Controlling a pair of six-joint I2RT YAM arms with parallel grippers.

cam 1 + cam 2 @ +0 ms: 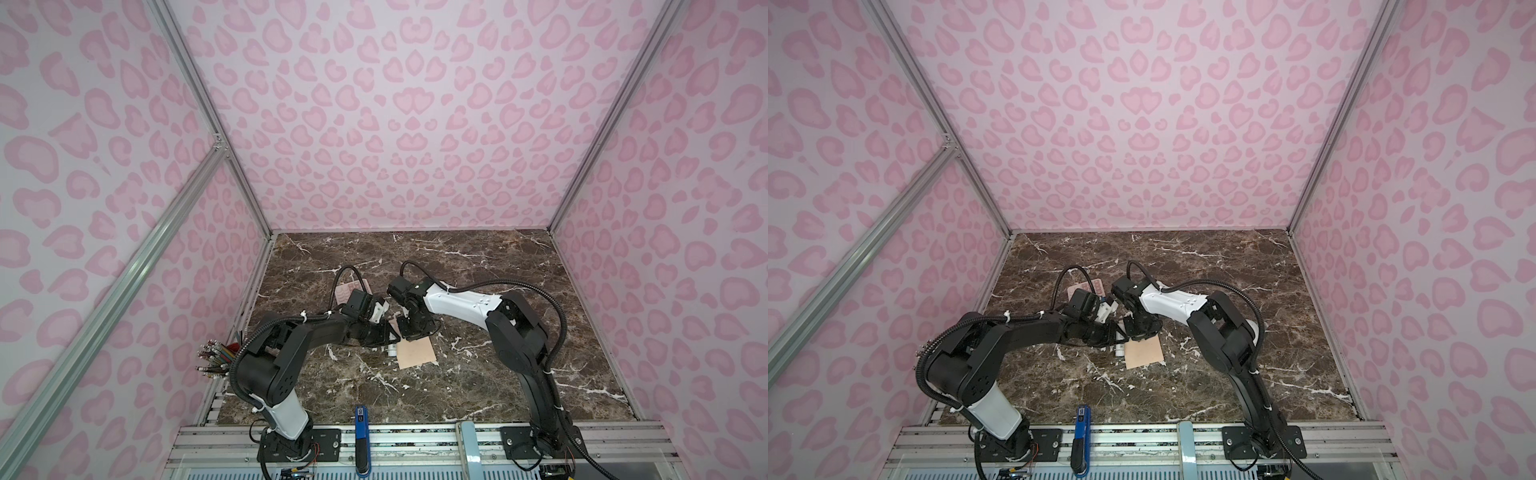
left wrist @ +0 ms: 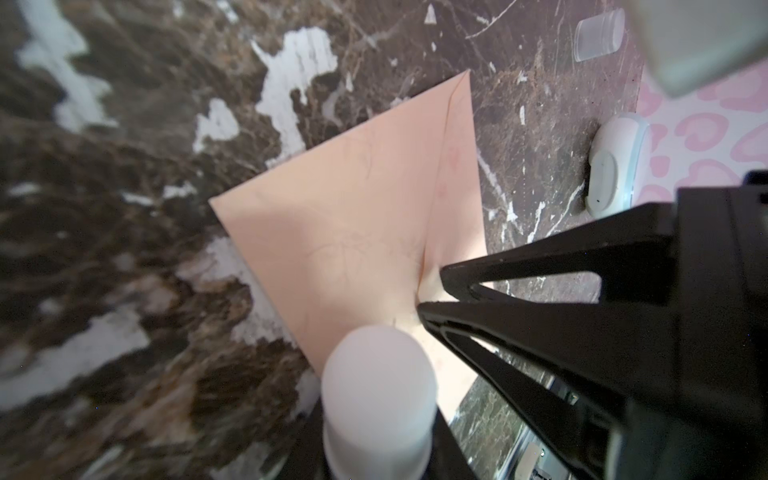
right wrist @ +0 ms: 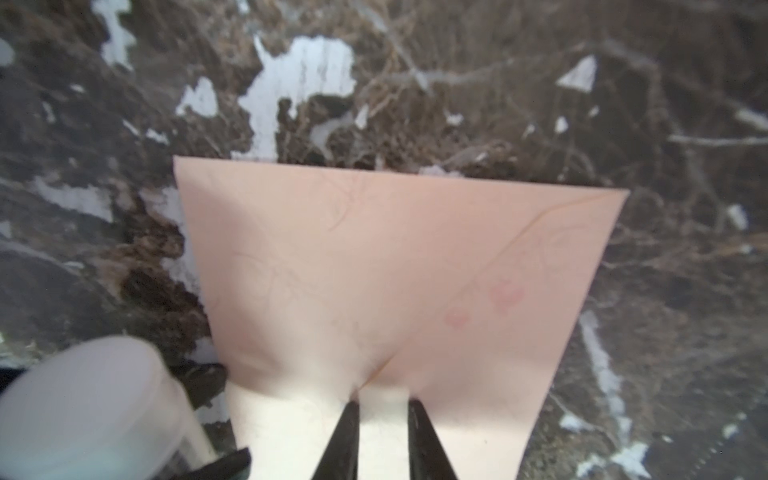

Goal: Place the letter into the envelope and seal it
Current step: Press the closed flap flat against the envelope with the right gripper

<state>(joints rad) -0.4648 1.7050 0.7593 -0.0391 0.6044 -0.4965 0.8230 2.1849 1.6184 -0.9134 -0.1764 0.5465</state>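
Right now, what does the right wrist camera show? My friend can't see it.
A peach envelope lies on a brown marble table. The right gripper's two black fingers, slightly apart, meet its paler flap, with a blurry white tube nearby.

No writing, label or number is legible anywhere.

The peach-tan envelope (image 1: 417, 352) lies flat on the bench (image 1: 498, 291). Its paler cream flap (image 3: 291, 428) end puckers along a central crease.
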